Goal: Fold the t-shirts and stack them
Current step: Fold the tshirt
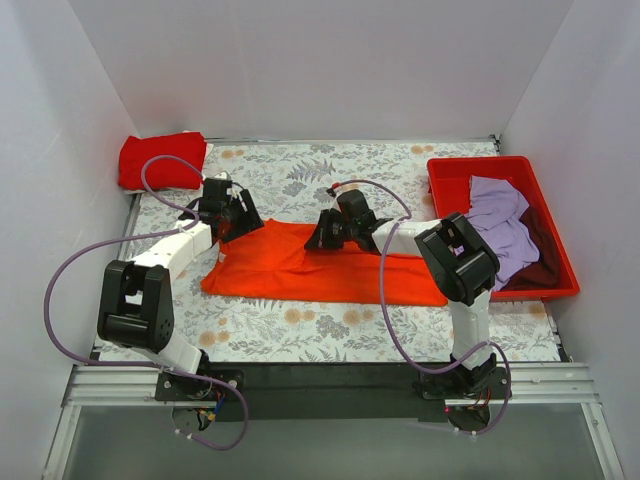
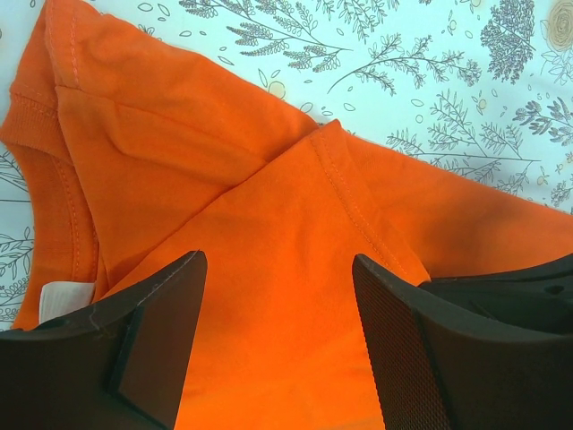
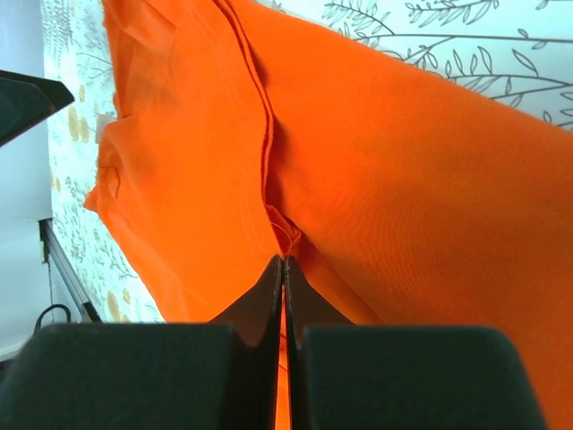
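The bright orange t-shirt (image 1: 300, 265) lies spread lengthwise across the middle of the floral table. My left gripper (image 1: 238, 215) is open just above its left end, near the collar and sleeve (image 2: 295, 296). My right gripper (image 1: 322, 232) is shut on a fold of the orange t-shirt (image 3: 358, 179) in from its far edge, near the middle. A folded deeper red t-shirt (image 1: 161, 160) sits at the far left corner. The pale lavender t-shirt (image 1: 500, 225) and the dark maroon t-shirt (image 1: 545, 255) lie crumpled in the bin.
The rigid red plastic bin (image 1: 455, 170) stands at the right of the table. White walls close in the left, back and right. The floral table cover (image 1: 300, 170) shows behind and in front of the shirt.
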Controlling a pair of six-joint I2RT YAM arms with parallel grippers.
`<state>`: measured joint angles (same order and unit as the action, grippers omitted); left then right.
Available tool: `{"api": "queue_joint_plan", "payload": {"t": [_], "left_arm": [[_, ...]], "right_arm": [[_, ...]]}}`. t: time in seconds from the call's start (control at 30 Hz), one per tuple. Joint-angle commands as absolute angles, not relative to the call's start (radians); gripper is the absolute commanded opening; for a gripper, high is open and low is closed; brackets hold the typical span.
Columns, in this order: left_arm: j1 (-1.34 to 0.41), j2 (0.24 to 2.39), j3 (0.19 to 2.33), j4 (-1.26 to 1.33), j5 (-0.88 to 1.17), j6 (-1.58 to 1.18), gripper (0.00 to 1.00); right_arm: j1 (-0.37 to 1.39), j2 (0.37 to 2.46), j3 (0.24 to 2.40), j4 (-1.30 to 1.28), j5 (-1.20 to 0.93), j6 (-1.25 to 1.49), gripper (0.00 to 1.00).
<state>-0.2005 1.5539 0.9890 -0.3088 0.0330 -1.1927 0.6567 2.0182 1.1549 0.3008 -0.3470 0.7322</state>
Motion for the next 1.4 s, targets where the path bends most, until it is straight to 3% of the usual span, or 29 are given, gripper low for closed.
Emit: {"api": "queue_joint_plan", "payload": {"t": [0.0, 0.4, 0.5, 0.53, 0.73, 1.1, 1.37], "left_arm": [[-0.206, 1.52, 0.982, -0.296, 0.014, -1.178, 0.65], [-0.206, 1.585, 1.04, -0.299, -0.032, -1.141, 0.61], [-0.206, 1.597, 1.054, -0.307, -0.026, -1.129, 0.62], [-0.206, 1.603, 1.072, -0.314, -0.028, -1.131, 0.63], [-0.206, 1.521, 1.088, -0.449, -0.104, -1.235, 0.66], [-0.236, 1.235, 0.819, -0.726, -0.202, -1.434, 0.69], [-0.236, 1.334, 0.79, -0.674, -0.224, -1.471, 0.63]], "right_arm": [[0.663, 1.994, 1.206, 0.235, -0.325, 0.692, 0.01], [0.663, 2.043, 1.266, 0.155, -0.347, 0.631, 0.09], [0.663, 2.019, 1.276, 0.127, -0.312, 0.598, 0.2], [0.663, 2.01, 1.279, 0.098, -0.302, 0.589, 0.28], [0.663, 1.87, 1.286, -0.092, -0.129, 0.416, 0.39], [0.661, 1.49, 0.98, -0.409, 0.077, 0.21, 0.54], [0.657, 1.404, 0.812, -0.425, 0.149, 0.201, 0.56]]}}
